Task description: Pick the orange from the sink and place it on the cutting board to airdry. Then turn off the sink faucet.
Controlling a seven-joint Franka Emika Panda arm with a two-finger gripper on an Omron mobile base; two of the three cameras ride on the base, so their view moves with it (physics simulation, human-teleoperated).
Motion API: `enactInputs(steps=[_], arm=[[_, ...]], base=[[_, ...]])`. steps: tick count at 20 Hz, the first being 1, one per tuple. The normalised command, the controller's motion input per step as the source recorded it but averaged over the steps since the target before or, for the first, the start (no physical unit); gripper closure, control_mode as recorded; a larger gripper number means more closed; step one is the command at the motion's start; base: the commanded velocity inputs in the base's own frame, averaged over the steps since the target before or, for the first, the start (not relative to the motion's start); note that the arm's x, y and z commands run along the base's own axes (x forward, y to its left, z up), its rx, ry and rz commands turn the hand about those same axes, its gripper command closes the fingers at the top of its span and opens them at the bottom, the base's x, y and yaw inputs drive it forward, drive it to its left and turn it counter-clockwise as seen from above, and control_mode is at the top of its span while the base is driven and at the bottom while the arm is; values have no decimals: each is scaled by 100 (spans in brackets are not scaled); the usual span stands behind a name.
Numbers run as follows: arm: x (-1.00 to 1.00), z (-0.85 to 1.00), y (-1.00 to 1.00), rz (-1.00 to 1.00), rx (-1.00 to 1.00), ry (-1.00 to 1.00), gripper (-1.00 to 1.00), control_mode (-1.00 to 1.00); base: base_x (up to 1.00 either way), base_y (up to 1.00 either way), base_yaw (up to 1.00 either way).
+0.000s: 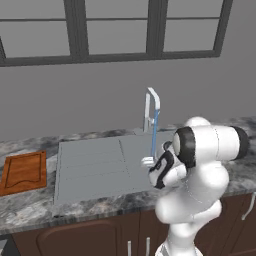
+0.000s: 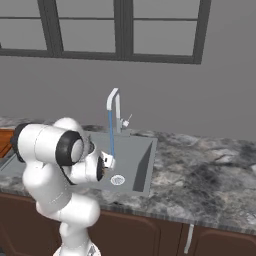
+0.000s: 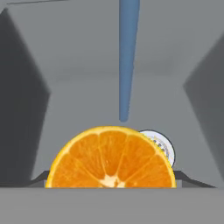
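Observation:
The orange point(image 3: 111, 157), a cut half with its segments facing me, sits close in the hand view between the dark fingertips point(image 3: 40, 178) of my gripper point(image 3: 111, 180), which hug its two sides. My gripper point(image 1: 150, 162) hangs low over the basin of the sink point(image 1: 90, 167), right beside the blue water stream point(image 1: 155, 132) falling from the sink faucet point(image 1: 151, 106). The silver drain point(image 3: 165, 148) peeks out behind the orange. On the counter left of the sink lies the cutting board point(image 1: 22, 172), bare. From the right base view, my gripper point(image 2: 107, 161) is above the drain point(image 2: 117, 180).
Water runs from the faucet point(image 2: 115, 106), whose small lever point(image 2: 127, 120) sticks out to one side. The marble counter point(image 2: 210, 175) stretches right of the sink point(image 2: 142, 150). A grey wall and dark-framed window stand behind, and brown cabinet doors point(image 1: 75, 240) below.

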Motion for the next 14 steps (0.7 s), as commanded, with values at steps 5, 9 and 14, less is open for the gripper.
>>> enactInputs(steps=[5,9,14], arm=[[-22,100,-23,0,1,1,100,-100],[-41,91,0,1,0,2,100,-100],[-63,76,0,0,0,3,100,-100]], base=[[0,0,0],[0,0,0],[0,0,0]])
